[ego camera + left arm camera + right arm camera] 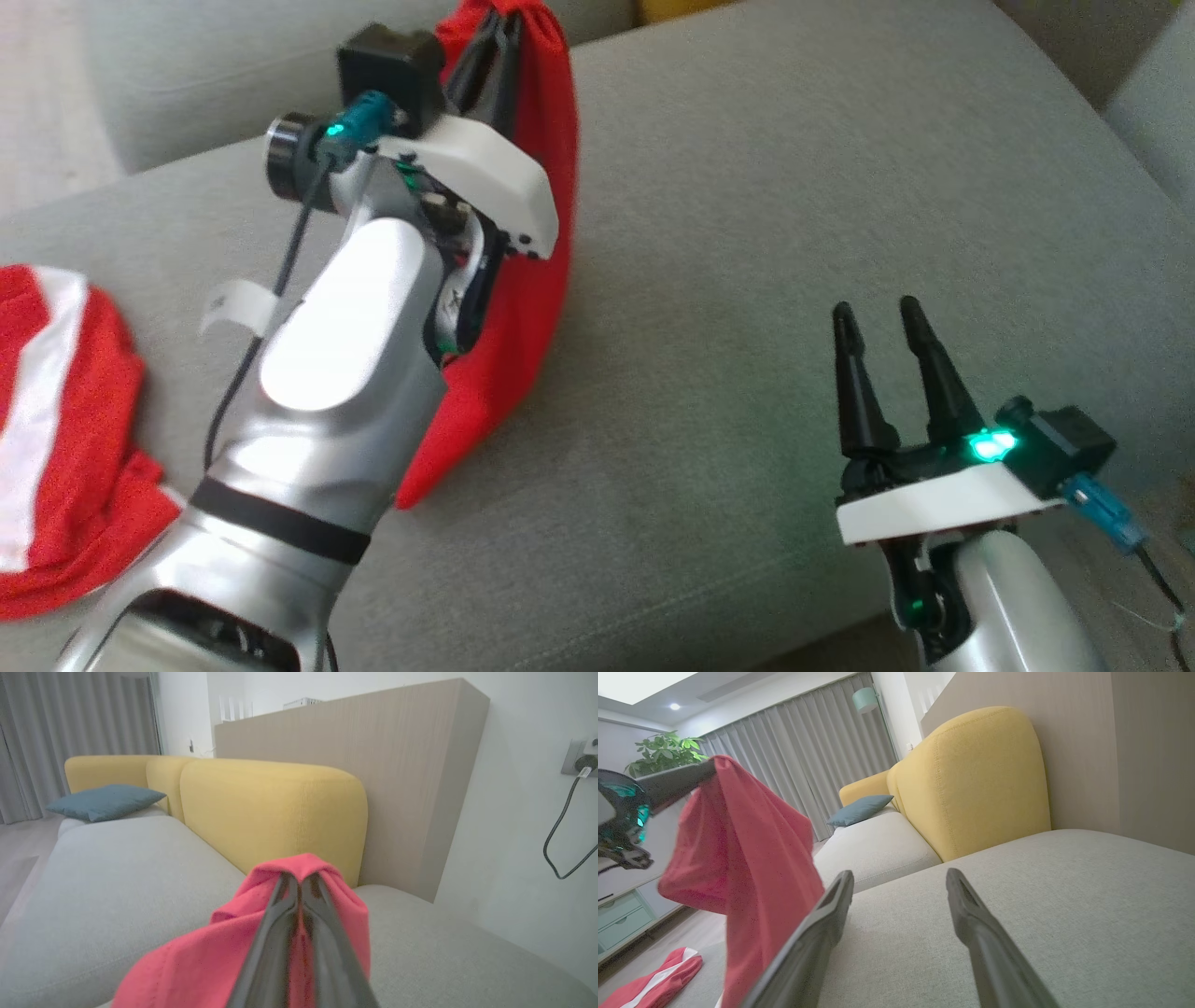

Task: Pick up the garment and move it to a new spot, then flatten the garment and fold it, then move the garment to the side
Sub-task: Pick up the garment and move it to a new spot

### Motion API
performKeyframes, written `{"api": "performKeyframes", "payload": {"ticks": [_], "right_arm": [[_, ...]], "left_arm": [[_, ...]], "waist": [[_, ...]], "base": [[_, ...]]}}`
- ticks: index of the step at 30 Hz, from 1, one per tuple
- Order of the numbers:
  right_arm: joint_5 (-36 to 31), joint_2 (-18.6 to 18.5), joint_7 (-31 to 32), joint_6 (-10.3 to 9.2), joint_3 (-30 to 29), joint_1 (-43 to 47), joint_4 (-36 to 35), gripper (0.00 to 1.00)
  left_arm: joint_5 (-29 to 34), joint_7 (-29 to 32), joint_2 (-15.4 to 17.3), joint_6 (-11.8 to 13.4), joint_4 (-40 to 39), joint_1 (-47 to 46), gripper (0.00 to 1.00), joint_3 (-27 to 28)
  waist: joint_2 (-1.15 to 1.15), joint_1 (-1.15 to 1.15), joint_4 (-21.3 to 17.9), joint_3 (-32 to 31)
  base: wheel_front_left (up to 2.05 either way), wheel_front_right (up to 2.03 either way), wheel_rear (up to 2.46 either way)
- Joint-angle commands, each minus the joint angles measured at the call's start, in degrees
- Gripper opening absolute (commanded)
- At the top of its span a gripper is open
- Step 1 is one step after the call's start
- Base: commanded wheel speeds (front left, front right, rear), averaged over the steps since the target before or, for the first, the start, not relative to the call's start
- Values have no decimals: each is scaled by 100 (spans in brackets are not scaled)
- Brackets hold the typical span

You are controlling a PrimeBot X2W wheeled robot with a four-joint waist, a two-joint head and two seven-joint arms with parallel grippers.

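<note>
The red garment (523, 280) hangs in a long fold above the grey sofa seat (794, 205), its lower end near the cushion. My left gripper (493, 51) is raised and shut on the garment's top edge; in the left wrist view the fabric (196, 961) bunches around the closed fingertips (286, 882). The right wrist view shows the garment (752, 858) dangling from the left gripper (707, 767). My right gripper (882, 317) stands open and empty low at the right, apart from the cloth, with fingers (838, 896) spread over the seat.
A red cloth with a white stripe (56, 439) lies at the seat's left edge; I cannot tell if it joins the hanging part. A yellow backrest (271, 812) and a blue cushion (105, 801) lie beyond. A white tag (233, 308) shows beside the left forearm.
</note>
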Motion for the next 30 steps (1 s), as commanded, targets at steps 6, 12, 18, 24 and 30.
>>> {"api": "performKeyframes", "payload": {"ticks": [6, 12, 18, 24, 30], "right_arm": [[75, -27, -61, 44, 140, -290, -225, 100], [33, -27, -61, 44, -78, -237, -181, 100], [-119, -27, -61, 44, -370, -137, -119, 100], [-265, -27, -61, 44, -663, 25, -55, 100], [-390, -27, -61, 44, -813, 190, -26, 100]], "left_arm": [[-293, -347, 48, -70, 412, -383, 100, -231], [-489, -541, 44, -67, 716, -539, 100, -336], [-501, -701, 207, -109, 847, -365, 100, -241], [-458, -762, 562, -104, 559, 309, 100, -167], [-486, -775, 806, 32, 5, 1214, 100, -13]], "waist": [[0, 0, -206, 206], [0, 0, 211, 111], [0, 0, 883, -93], [0, 0, 1525, -333], [0, 0, 1938, -507]], "base": [[0, 0, 0], [0, 0, 0], [0, 0, 0], [0, 0, 0], [0, 0, 0]]}}
